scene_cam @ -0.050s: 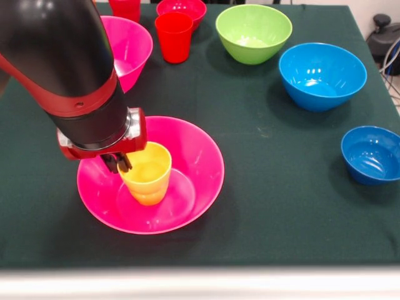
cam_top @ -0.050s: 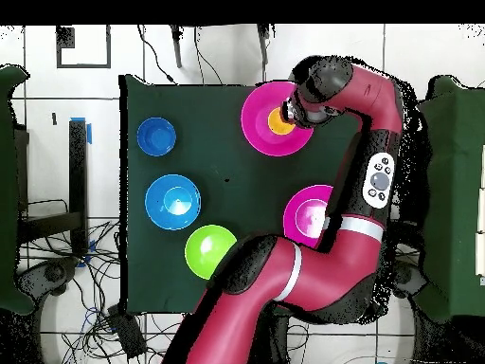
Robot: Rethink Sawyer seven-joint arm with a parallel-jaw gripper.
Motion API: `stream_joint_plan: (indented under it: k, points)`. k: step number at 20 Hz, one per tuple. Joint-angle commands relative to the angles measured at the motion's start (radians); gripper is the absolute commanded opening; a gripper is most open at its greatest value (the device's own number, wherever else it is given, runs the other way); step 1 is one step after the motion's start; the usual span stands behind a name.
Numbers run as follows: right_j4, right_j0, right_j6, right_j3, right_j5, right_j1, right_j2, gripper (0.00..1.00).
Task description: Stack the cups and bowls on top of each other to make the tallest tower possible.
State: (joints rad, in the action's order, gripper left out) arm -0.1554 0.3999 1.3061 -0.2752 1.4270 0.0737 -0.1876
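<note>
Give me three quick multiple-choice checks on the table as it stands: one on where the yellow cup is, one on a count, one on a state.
1. Where is the yellow cup?
A. Inside the wide pink bowl
B. Inside the lime green bowl
C. On the bare cloth

2. How many blue bowls are on the table?
A. One
B. Two
C. Three

3. How does the yellow cup stand?
A. Tipped on its side
B. Mouth down
C. Upright, mouth up

Answers:
1 A, the cup sits in that bowl's middle, with the gripper at its rim.
2 B, a light blue bowl and a small dark blue bowl.
3 C, its open mouth faces up in the front view.
</note>
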Motion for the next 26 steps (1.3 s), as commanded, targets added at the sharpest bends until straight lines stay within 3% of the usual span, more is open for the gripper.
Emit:
stream_joint_plan:
  k: [1,13,26]
  points:
    - [-0.018,0.006,-0.252,-0.174,0.008,-0.035,-0.034,0.00]
    - [-0.056,0.005,-0.291,-0.053,-0.045,0.020,-0.082,0.00]
    - [-0.038,0.020,-0.282,-0.067,-0.065,0.019,-0.095,0.00]
